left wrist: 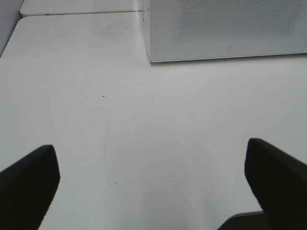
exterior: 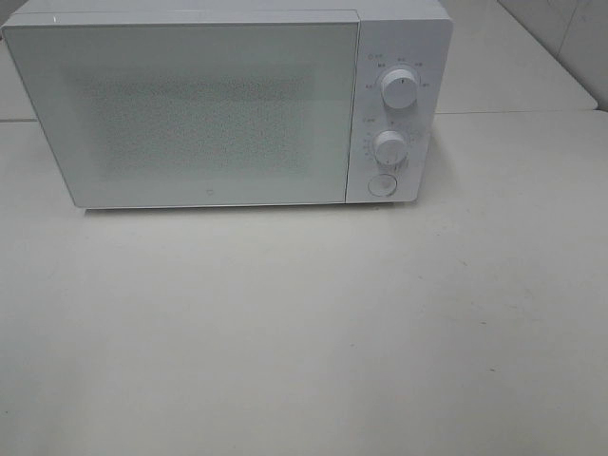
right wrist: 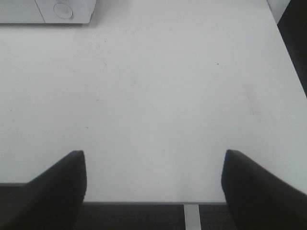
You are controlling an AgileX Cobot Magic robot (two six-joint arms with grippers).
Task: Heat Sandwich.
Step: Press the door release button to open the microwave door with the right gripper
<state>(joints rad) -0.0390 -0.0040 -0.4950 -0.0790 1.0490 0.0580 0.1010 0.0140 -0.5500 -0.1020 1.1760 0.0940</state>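
Both wide open and empty, left pincer (left wrist: pixel 151 165) and right pincer (right wrist: pixel 153 165); microwave (exterior: pixel 209 114) ahead of them is shut, sandwich unseen, so we can't call progress.

The microwave (exterior: pixel 228 109), its door (exterior: pixel 142 123) shut, is the only obstacle, at the back of the counter (exterior: pixel 304 342). In front of the microwave the counter lies open across its width, with narrower room to its right.

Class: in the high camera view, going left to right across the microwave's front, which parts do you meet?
Door → control panel. Its upper knob, lower knob and button stack one above another, so they have no clear left-right order.
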